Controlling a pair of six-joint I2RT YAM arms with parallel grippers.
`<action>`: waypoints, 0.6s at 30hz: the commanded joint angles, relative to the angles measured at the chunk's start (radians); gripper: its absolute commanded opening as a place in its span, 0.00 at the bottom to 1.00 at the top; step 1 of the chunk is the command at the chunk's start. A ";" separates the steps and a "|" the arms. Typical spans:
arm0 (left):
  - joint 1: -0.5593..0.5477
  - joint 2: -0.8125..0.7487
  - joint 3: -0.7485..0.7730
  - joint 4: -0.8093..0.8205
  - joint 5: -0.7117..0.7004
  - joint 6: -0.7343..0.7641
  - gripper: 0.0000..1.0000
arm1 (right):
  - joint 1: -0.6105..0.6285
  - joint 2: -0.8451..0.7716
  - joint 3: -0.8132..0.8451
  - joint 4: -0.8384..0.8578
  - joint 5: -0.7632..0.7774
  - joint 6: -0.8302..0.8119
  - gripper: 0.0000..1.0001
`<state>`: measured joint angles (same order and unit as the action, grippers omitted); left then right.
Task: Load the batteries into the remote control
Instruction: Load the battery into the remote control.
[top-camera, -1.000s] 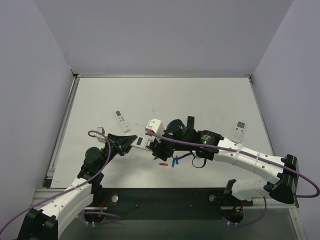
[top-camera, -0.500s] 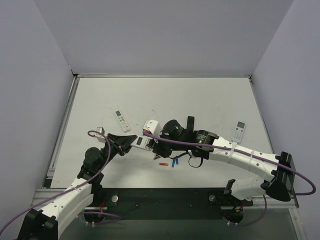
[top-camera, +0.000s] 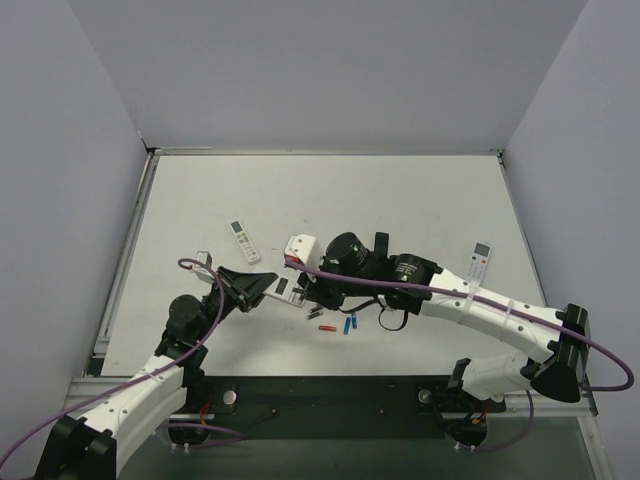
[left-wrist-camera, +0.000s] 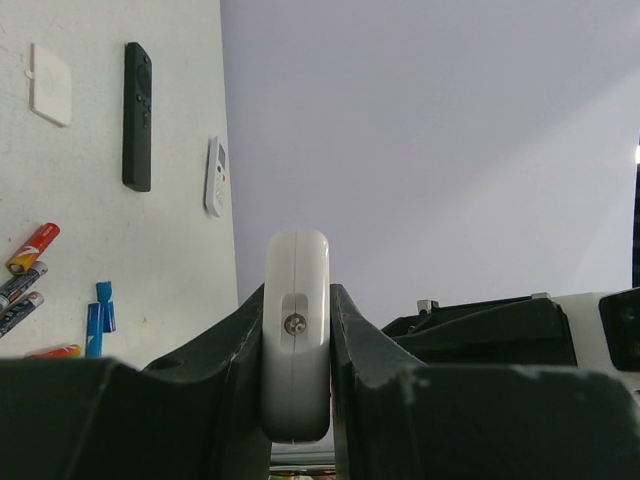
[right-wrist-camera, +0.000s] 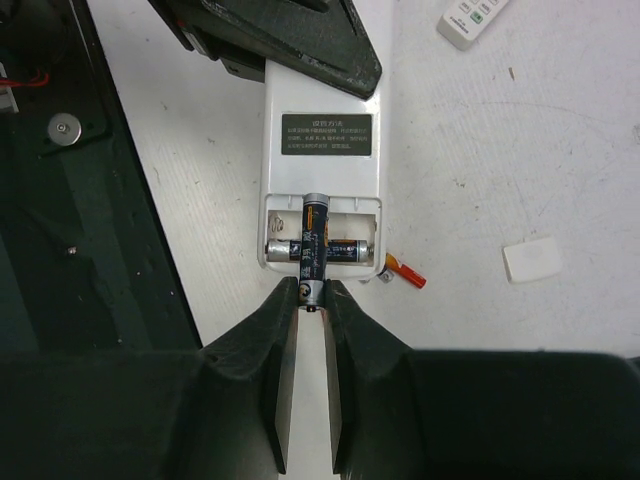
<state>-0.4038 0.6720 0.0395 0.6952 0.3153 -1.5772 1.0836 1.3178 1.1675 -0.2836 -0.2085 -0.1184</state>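
My left gripper (top-camera: 262, 283) is shut on the white remote control (top-camera: 287, 287), gripping its front and back; it shows edge-on in the left wrist view (left-wrist-camera: 296, 330). The right wrist view shows its plain back (right-wrist-camera: 322, 90) with a dark label and an open compartment holding one dark battery (right-wrist-camera: 352, 250) lying crosswise. My right gripper (right-wrist-camera: 314, 292) is shut on another dark battery (right-wrist-camera: 314, 225), whose far end points into the compartment over the first. Loose batteries lie on the table: red (top-camera: 326, 327), blue (top-camera: 348, 322), dark grey (left-wrist-camera: 20, 285), and red-orange (right-wrist-camera: 405, 271).
A slim white remote (top-camera: 244, 241) lies at the left, another (top-camera: 477, 262) at the right. A black remote (left-wrist-camera: 137, 115) and a white cover plate (right-wrist-camera: 532, 259) lie on the table. The dark table edge (right-wrist-camera: 90, 250) runs along the left of the right wrist view.
My right gripper has edged left with its battery toward the remote's compartment. My left gripper has shifted only slightly and still holds the remote.
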 joint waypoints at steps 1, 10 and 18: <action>0.002 0.004 0.039 0.084 0.037 0.039 0.00 | -0.016 -0.005 0.069 -0.072 -0.046 -0.043 0.07; 0.005 0.040 0.074 0.112 0.105 0.097 0.00 | -0.067 0.012 0.145 -0.236 -0.176 -0.116 0.01; 0.003 0.103 0.114 0.173 0.166 0.134 0.00 | -0.070 0.086 0.237 -0.399 -0.235 -0.176 0.01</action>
<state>-0.4038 0.7528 0.0864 0.7567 0.4267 -1.4837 1.0149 1.3621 1.3464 -0.5674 -0.3859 -0.2459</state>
